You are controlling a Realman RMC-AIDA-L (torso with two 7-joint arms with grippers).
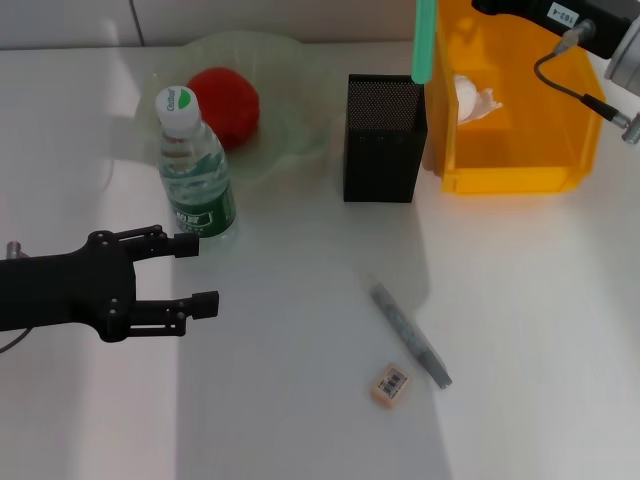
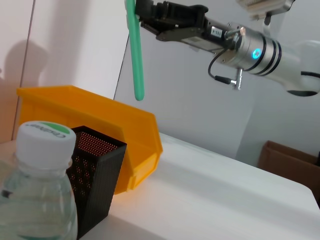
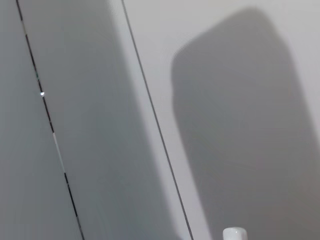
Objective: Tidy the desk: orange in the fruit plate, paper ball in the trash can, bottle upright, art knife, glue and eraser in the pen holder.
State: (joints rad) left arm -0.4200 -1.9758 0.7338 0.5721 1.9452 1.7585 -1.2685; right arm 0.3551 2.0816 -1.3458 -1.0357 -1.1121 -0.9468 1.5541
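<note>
On the white bench [image 1: 300, 430], the pale green wavy-rimmed fruit plate [image 1: 300, 110] sits far back on the left, with the knitted red-orange orange [image 1: 225, 105] in it. The clear plastic bottle [image 1: 195, 170] stands upright just before the plate. Right of the plate is the black mesh pen holder [image 1: 383, 140], and just beside it on the right the translucent orange-yellow trash can [image 1: 520, 130], with the white paper ball [image 1: 475, 98] inside. A green plastic stick [image 1: 425, 40] hangs upright over the holder's right edge. Before the holder, well apart, lies the grey art knife [image 1: 410, 333]. The tan eraser [image 1: 390, 384] lies just left of its near end. The black left hand [image 1: 200, 272] is just before the bottle.
</note>
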